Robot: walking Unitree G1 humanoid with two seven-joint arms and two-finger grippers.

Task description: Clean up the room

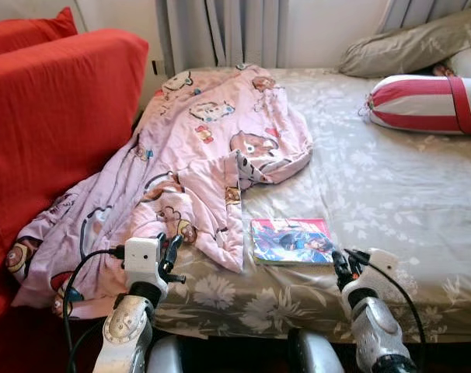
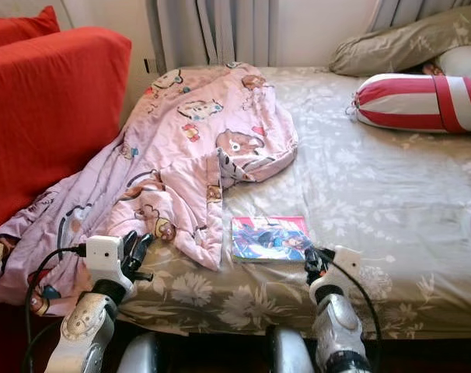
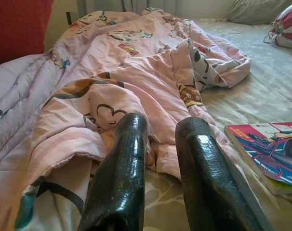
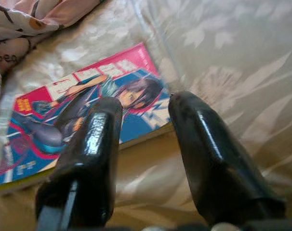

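Just ahead of right gripper (image 4: 143, 108): magazine (image 4: 78, 120).

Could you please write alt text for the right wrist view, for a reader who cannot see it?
The open right claw hovers over the near corner of a comic book with a pink and blue illustrated cover, lying flat on a floral-patterned bedsheet. An edge of a pink cartoon-print blanket lies beyond the book.

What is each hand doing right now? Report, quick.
Left hand: open, empty, at the pink blanket's edge.
Right hand: open, empty, over the comic book's corner.
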